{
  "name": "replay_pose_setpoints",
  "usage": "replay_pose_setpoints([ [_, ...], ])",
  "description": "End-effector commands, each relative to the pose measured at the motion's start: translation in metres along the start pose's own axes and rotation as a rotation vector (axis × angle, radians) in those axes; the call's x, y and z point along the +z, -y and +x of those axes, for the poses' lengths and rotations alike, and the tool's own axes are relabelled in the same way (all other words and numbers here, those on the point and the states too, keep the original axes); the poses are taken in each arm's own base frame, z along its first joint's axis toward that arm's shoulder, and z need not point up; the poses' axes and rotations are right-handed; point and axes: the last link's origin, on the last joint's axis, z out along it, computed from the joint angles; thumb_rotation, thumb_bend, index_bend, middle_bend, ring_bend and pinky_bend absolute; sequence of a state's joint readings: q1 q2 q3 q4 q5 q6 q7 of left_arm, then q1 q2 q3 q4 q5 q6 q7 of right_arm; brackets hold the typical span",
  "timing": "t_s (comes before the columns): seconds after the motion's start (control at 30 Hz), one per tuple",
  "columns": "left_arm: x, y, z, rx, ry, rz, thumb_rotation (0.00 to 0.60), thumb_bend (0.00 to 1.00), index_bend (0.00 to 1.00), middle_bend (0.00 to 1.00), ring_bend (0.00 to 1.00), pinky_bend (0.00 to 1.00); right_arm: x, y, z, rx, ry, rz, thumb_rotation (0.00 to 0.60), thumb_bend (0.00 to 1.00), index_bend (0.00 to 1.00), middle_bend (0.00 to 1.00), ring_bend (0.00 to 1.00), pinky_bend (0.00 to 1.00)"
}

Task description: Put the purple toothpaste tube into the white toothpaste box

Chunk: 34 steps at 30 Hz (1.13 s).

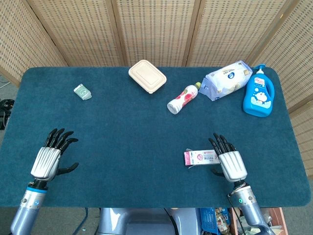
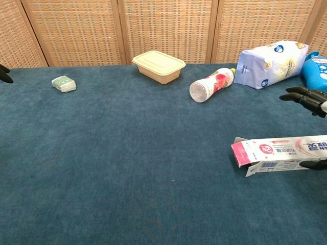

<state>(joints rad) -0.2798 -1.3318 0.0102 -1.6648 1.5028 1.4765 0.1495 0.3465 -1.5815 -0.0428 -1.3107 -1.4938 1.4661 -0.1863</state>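
The white toothpaste box (image 1: 200,157) with a pink end lies flat on the blue table (image 1: 127,132), front right; its pink end flap stands open to the left (image 2: 240,153). No purple tube shows in either view. My right hand (image 1: 231,162) hovers at the box's right end with fingers spread, holding nothing. In the chest view its fingertips (image 2: 304,97) show above the box and its thumb lies just below the box's lower edge. My left hand (image 1: 47,158) is open near the front left edge, far from the box.
Along the back stand a cream lunch box (image 1: 147,76), a lying pink-patterned bottle (image 1: 182,99), a pack of wipes (image 1: 227,79) and a blue detergent bottle (image 1: 258,93). A small green packet (image 1: 82,91) lies at the back left.
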Motion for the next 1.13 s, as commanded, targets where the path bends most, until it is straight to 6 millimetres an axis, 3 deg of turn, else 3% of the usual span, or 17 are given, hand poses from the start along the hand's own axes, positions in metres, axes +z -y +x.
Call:
replay_pose_setpoints([
  [0.03, -0.004, 0.003, -0.001, 0.013, -0.005, 0.002, 0.600, 0.18, 0.26, 0.17, 0.07, 0.00, -0.010, -0.002, 0.003, -0.001, -0.013, 0.015, 0.600, 0.00, 0.00, 0.00, 0.00, 0.20],
  [0.27, -0.015, 0.011, -0.004, 0.085, -0.008, 0.010, 0.600, 0.18, 0.22, 0.14, 0.04, 0.00, -0.031, -0.005, 0.009, -0.037, -0.003, 0.041, 0.600, 0.00, 0.00, 0.00, 0.00, 0.08],
  [0.4, -0.031, 0.019, -0.010, 0.128, 0.048, 0.026, 0.600, 0.18, 0.13, 0.02, 0.00, 0.00, -0.047, -0.007, 0.014, -0.069, -0.009, 0.066, 0.600, 0.00, 0.00, 0.00, 0.00, 0.05],
  [0.6, -0.045, 0.024, -0.011, 0.176, 0.120, 0.043, 0.599, 0.17, 0.01, 0.00, 0.00, 0.00, -0.065, -0.005, 0.019, -0.061, -0.041, 0.089, 0.600, 0.00, 0.00, 0.00, 0.00, 0.04],
  [0.83, -0.057, 0.032, -0.011, 0.219, 0.155, 0.075, 0.600, 0.15, 0.00, 0.00, 0.00, 0.00, -0.088, -0.004, 0.020, -0.065, -0.068, 0.112, 0.600, 0.00, 0.00, 0.00, 0.00, 0.04],
  [1.13, -0.062, 0.034, 0.003, 0.223, 0.108, 0.078, 0.598, 0.15, 0.00, 0.00, 0.00, 0.00, -0.093, 0.000, 0.026, -0.067, -0.100, 0.111, 0.600, 0.00, 0.00, 0.00, 0.00, 0.04],
])
